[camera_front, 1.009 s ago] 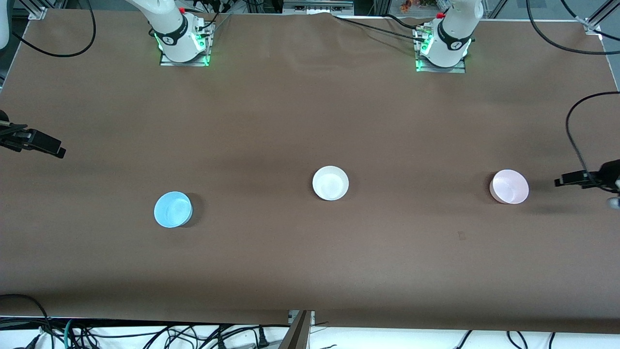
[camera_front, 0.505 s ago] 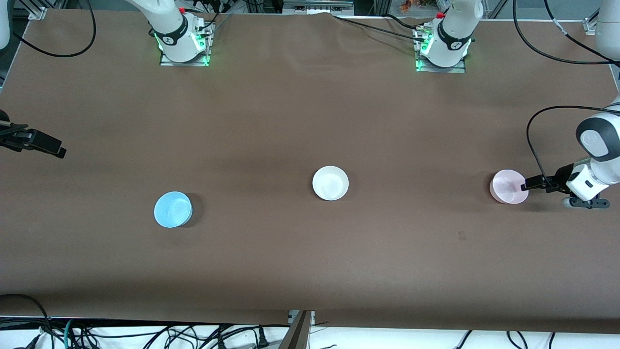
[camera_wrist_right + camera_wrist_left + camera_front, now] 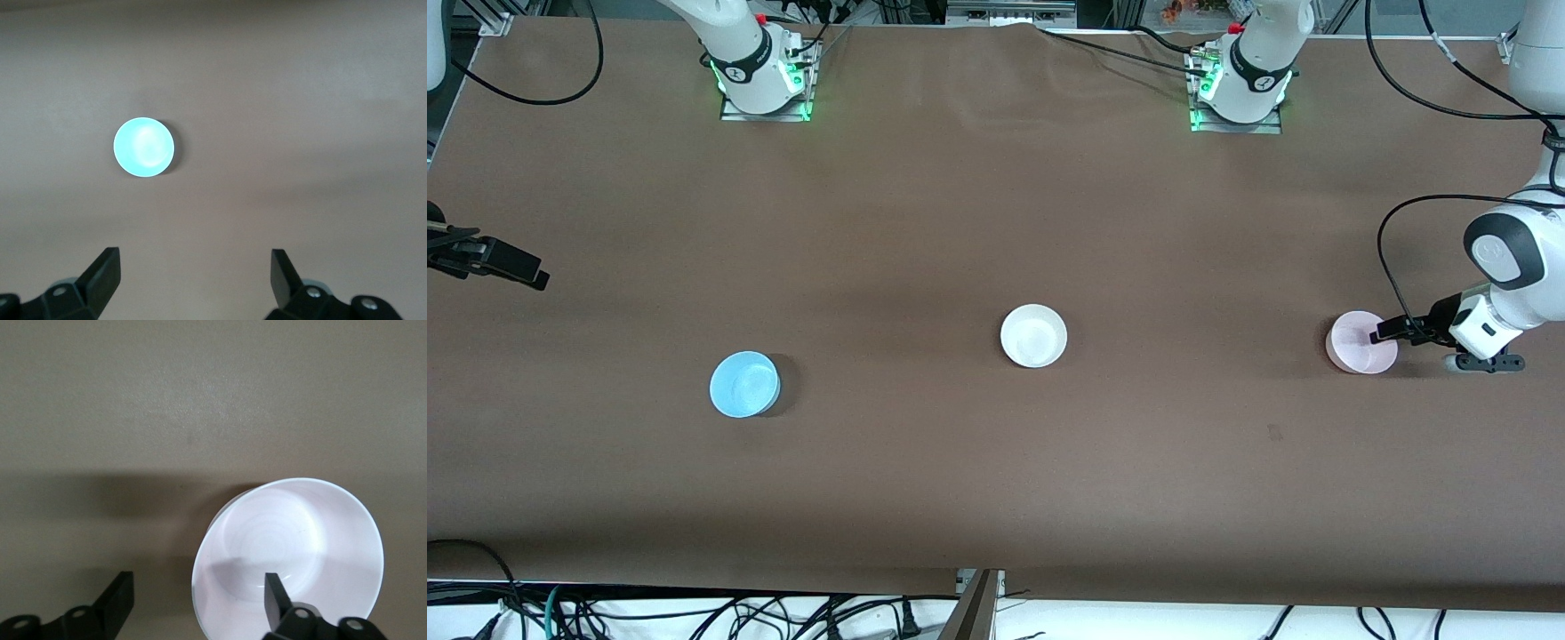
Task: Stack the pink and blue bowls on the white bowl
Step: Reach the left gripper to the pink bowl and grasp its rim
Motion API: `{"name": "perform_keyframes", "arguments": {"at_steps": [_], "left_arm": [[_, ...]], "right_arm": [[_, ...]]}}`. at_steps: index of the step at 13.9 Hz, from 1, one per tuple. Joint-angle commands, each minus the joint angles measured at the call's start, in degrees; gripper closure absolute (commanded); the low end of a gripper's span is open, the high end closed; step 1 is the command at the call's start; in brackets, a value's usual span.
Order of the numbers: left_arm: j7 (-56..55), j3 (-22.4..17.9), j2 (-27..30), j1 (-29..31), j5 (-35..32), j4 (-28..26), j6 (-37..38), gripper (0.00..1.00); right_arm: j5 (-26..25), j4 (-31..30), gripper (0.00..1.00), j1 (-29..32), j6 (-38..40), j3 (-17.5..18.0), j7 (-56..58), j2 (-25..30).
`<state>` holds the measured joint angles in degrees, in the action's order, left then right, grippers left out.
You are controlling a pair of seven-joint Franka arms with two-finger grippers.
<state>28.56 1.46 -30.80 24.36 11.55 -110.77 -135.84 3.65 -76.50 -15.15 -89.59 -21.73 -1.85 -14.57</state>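
The pink bowl (image 3: 1356, 347) sits on the table toward the left arm's end and also shows in the left wrist view (image 3: 293, 540). My left gripper (image 3: 1385, 338) is open at its rim; in the left wrist view (image 3: 197, 597) one finger is inside the bowl, the other outside over the table. The white bowl (image 3: 1033, 335) stands mid-table. The blue bowl (image 3: 744, 384) sits toward the right arm's end, a little nearer to the front camera. My right gripper (image 3: 532, 272) waits open and empty high over the table; its wrist view (image 3: 193, 273) shows the blue bowl (image 3: 143, 147) far below.
The brown table cover (image 3: 960, 222) is bare around the three bowls. A black cable (image 3: 1392, 267) loops from the left arm's wrist above the pink bowl. Cables hang along the table's front edge (image 3: 783, 613).
My left gripper has come in from the table's end to the pink bowl and now straddles its rim. The bowls and the right arm have not moved.
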Motion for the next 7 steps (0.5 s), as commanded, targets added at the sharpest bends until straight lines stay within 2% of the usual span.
{"name": "perform_keyframes", "arguments": {"at_steps": [1,4,5,7], "left_arm": [[1.49,0.12,1.53,0.25,1.73,-1.46,-0.74,0.28],[1.67,0.12,1.44,0.25,1.73,-1.37,-0.66,0.61],[1.67,0.12,1.44,0.25,1.73,-1.37,-0.48,0.66],[1.67,0.12,1.44,0.34,1.81,-1.29,-0.39,0.83]], "right_arm": [[0.57,0.38,0.01,0.21,0.64,0.11,0.53,0.07],[0.57,0.38,0.01,0.03,0.47,0.11,0.35,0.07],[0.57,0.38,0.01,0.03,0.38,0.11,0.35,0.07],[0.57,0.38,0.01,0.03,0.38,0.11,0.18,0.07]]}}
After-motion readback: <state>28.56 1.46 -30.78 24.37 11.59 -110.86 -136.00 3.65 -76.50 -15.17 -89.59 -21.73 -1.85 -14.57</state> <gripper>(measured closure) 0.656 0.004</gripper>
